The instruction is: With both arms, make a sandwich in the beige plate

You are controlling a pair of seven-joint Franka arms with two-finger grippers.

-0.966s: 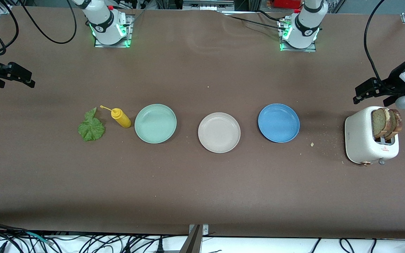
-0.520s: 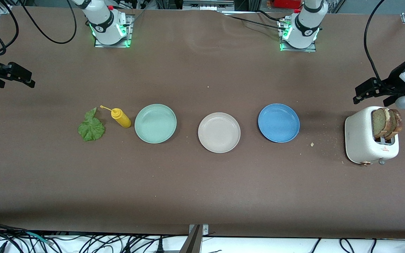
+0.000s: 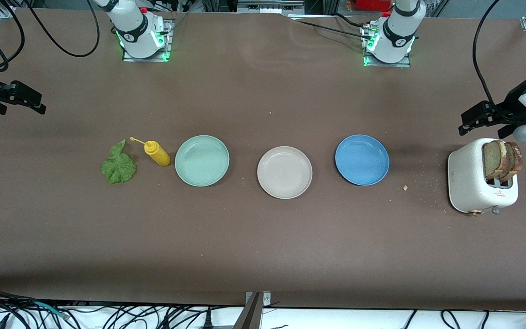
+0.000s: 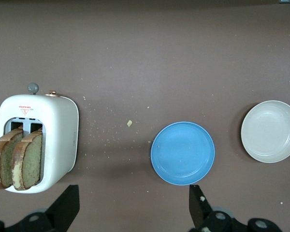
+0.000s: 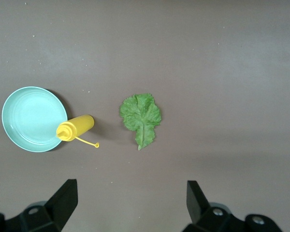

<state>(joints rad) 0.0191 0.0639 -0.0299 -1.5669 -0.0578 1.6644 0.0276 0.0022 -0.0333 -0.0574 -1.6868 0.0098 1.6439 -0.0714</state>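
Observation:
The beige plate sits bare mid-table between a mint green plate and a blue plate; it also shows in the left wrist view. Two brown bread slices stand upright in a white toaster at the left arm's end, also in the left wrist view. A green lettuce leaf lies flat at the right arm's end, also in the right wrist view. My left gripper hovers open and empty beside the toaster. My right gripper hovers open and empty over the table's right-arm end.
A yellow squeeze bottle lies on its side between the lettuce and the mint green plate. Crumbs are scattered on the brown table between the blue plate and the toaster. Cables hang along the table's front edge.

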